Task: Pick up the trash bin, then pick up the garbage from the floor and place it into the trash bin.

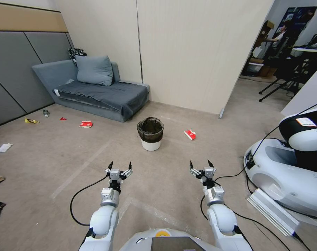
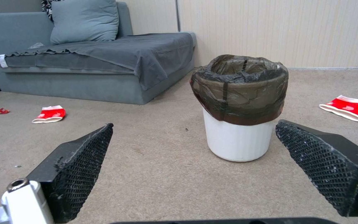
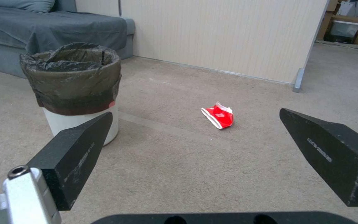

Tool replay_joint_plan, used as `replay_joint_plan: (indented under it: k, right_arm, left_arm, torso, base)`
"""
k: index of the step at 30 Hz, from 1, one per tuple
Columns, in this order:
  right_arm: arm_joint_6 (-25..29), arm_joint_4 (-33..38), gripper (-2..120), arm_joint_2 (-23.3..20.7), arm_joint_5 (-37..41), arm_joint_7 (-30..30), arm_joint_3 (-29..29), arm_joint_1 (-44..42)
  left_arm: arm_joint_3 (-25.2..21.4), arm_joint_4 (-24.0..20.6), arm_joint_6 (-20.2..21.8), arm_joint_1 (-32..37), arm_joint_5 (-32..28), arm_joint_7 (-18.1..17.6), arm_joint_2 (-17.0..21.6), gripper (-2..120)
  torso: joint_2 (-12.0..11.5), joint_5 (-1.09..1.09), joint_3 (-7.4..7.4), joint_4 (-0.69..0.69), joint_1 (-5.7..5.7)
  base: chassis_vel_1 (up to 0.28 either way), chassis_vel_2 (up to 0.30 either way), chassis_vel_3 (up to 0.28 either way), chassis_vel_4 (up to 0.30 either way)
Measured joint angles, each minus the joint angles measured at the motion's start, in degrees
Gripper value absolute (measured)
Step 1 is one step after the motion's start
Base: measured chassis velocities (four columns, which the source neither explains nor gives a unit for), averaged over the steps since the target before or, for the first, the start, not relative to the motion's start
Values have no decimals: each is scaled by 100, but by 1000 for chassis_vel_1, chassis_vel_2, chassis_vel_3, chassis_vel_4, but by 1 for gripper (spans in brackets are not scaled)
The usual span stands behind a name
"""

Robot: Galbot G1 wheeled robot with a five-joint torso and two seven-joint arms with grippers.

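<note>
Small round white plastic trash bin [image 1: 150, 133] with a crinkled black bag folded over its rim stands upright on the beige carpeted floor [image 1: 165, 167], ahead of the robot and between its two arms, just in front of the corner of a grey fabric sofa bed [image 1: 95, 90]. Left pincer [image 1: 120, 166] held low over the floor short of the bin, fingers spread apart, empty; in the left wrist view the bin [image 2: 239, 109] sits beyond the gap between the mesh-textured pads [image 2: 84, 168], nearer one of them, not touching. Right pincer [image 1: 201, 165] level with the left one, fingers likewise apart, empty. Flattened red-and-white carton [image 1: 190, 134] lies on the floor to the right of the bin, apart from it; the right wrist view shows it [image 3: 218, 115] beyond the open gap. Second red-and-white carton [image 1: 86, 124] lies near the sofa bed's front edge, left of the bin. Further left: small red scrap [image 1: 63, 119], yellow wrapper [image 1: 31, 121], small bottle [image 1: 45, 113], crumpled white tissue [image 1: 3, 148], all on the floor well apart from the bin.
</note>
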Motion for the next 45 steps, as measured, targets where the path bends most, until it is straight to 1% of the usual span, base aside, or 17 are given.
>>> replay_joint_plan:
  k: [21, 25, 28, 29, 30, 32, 33, 35, 36, 37, 38, 40, 42, 43, 45]
  right_arm:
    - [0, 0, 100, 0, 0, 0, 0, 0]
    - [-23, 113, 100, 32, -5, 5, 35, -90]
    - [-176, 797, 100, 231, -94, 107, 287, -621]
    - [-176, 797, 100, 231, -94, 107, 287, -621]
    - [-231, 1042, 100, 303, -128, 145, 380, -812]
    - [-306, 1372, 100, 399, -173, 192, 498, -1066]
    - [-306, 1372, 100, 399, -173, 192, 498, -1066]
    - [-432, 1923, 100, 562, -247, 277, 700, -1492]
    - [-449, 2013, 100, 590, -260, 292, 735, -1562]
    - [-474, 2119, 100, 617, -274, 310, 773, -1640]
    - [-474, 2119, 100, 617, -274, 310, 773, -1640]
    - [-487, 2153, 100, 632, -280, 317, 785, -1669]
    - [-487, 2154, 100, 631, -281, 318, 785, -1669]
    - [-488, 2154, 100, 631, -281, 318, 786, -1670]
    - [-503, 2157, 100, 631, -275, 318, 786, -1669]
  left_arm:
    - [0, 0, 0, 1, 0, 0, 0, 100]
    - [-58, -123, 73, 85, -4, -6, 12, 100]
    - [-403, -771, 529, 528, -65, -97, 102, 100]
    - [-403, -771, 529, 528, -65, -97, 102, 100]
    - [-519, -1000, 697, 688, -90, -130, 134, 100]
    - [-671, -1291, 904, 886, -122, -173, 172, 100]
    - [-671, -1291, 904, 886, -122, -173, 172, 100]
    - [-952, -1832, 1288, 1255, -177, -249, 245, 100]
    - [-1009, -1953, 1368, 1336, -190, -262, 261, 100]
    - [-1140, -2199, 1546, 1508, -215, -296, 295, 100]
    - [-1140, -2199, 1546, 1508, -215, -296, 295, 100]
    - [-1330, -2560, 1773, 1770, -243, -328, 358, 100]
    - [-1365, -2610, 1788, 1867, -244, -287, 404, 100]
    - [-1376, -2616, 1790, 1896, -244, -262, 423, 100]
    - [-1379, -2616, 1790, 1900, -244, -251, 431, 100]
  torso:
    - [0, 0, 0, 0, 0]
    - [0, 0, 0, 0, 0]
    - [0, 0, -1, 0, 0]
    - [0, 0, -1, 0, 0]
    - [0, -1, -1, 0, 0]
    - [0, 0, 0, 0, 0]
    - [0, 0, 0, 0, 0]
    - [1, -2, -1, -1, 0]
    - [0, -2, -1, -2, 0]
    - [0, -2, -1, -1, -1]
    - [0, -2, -1, -1, -1]
    - [0, 2, -1, 3, -1]
    - [0, 3, -1, 3, -1]
    - [0, -3, -1, 2, -1]
    - [0, -2, -1, 0, -1]
  base:
    - [0, 0, 0, 0]
    - [0, 0, 0, 0]
    - [0, 0, 0, 0]
    - [0, 0, 0, 0]
    - [0, 0, 0, 0]
    - [0, 0, 0, 0]
    - [0, 0, 0, 0]
    - [0, 0, 0, 0]
    - [0, 0, 0, 0]
    - [0, 0, 0, 0]
    - [0, 0, 0, 0]
    - [0, 0, 0, 0]
    - [0, 0, 0, 0]
    - [0, 0, 0, 0]
    - [0, 0, 0, 0]
